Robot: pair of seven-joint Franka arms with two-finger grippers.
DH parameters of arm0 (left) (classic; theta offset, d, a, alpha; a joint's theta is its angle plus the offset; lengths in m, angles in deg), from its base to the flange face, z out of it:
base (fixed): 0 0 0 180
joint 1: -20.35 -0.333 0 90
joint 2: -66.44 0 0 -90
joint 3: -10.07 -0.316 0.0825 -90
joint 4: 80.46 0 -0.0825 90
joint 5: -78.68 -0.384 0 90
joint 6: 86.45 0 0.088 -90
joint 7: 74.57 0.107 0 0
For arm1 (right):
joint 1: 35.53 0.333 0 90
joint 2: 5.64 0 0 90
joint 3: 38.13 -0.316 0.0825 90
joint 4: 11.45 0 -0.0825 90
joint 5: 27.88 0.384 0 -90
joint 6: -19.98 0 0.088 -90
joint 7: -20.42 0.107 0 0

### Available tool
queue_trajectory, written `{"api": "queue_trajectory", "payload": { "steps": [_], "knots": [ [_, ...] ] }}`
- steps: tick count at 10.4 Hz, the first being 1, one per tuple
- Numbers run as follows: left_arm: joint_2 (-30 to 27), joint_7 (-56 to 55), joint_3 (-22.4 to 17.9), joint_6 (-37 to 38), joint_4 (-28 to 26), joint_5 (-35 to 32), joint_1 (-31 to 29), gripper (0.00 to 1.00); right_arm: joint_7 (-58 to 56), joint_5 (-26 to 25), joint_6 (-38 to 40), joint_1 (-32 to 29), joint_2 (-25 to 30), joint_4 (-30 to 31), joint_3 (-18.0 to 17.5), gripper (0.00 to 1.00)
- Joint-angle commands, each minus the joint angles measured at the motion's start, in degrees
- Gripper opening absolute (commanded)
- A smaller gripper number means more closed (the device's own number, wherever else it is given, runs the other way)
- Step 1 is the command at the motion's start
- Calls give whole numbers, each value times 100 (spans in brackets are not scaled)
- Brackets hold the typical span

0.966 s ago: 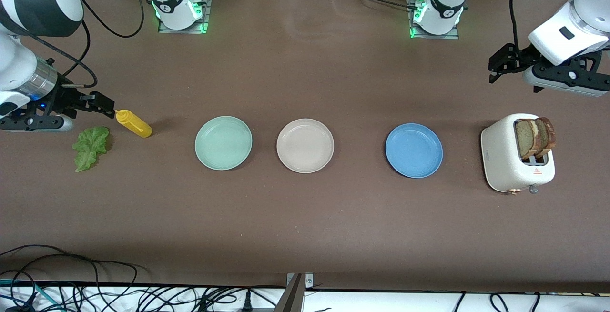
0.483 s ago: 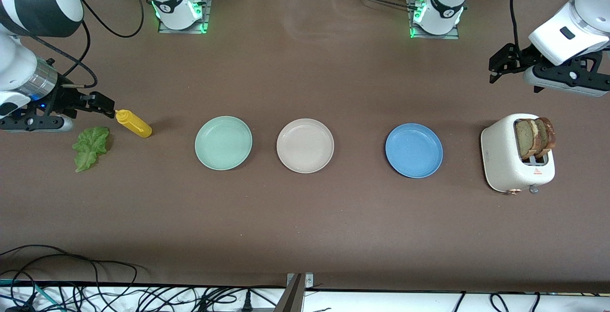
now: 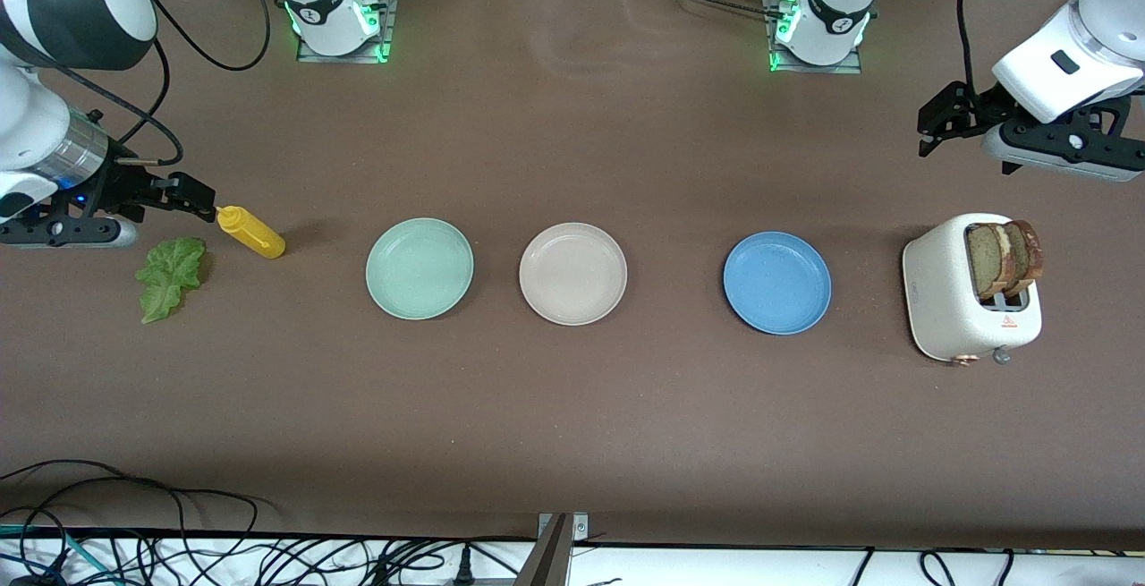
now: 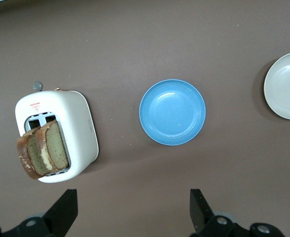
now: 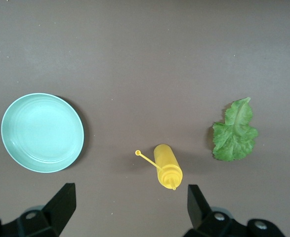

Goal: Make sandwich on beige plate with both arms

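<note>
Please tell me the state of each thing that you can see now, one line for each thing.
Beige plate: empty.
Green plate: empty.
Blue plate: empty.
Bread: two slices standing up in the toaster.
Lettuce: flat on the table.
Yellow bottle: standing upright.
Left gripper: open, empty.
Right gripper: open, empty.

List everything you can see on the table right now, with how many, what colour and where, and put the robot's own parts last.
beige plate: one, pale cream, mid-table between the other two plates, nothing on it.
mint-green plate: one, beside the beige plate toward the right arm's end.
blue plate: one, beside the beige plate toward the left arm's end.
toaster: one, white, at the left arm's end.
bread slices: two, tan-brown, standing in the toaster.
lettuce leaf: one, green, at the right arm's end.
squeeze bottle: one, yellow, standing beside the lettuce.
left claw: open, above the table near the toaster.
right claw: open, beside the bottle's tip.
</note>
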Motion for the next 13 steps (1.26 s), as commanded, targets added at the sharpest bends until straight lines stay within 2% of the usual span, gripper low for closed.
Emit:
{"api": "queue_trajectory", "payload": {
  "steps": [1, 13],
  "knots": [
    [86, 28, -2, 85, 176, 79, -18, 100, 31, 36, 64, -19, -36, -100, -27, 100],
    [86, 72, -11, 76, 176, 79, -264, 100, 31, 36, 73, -19, -36, -100, -18, 100]
  ]
}}
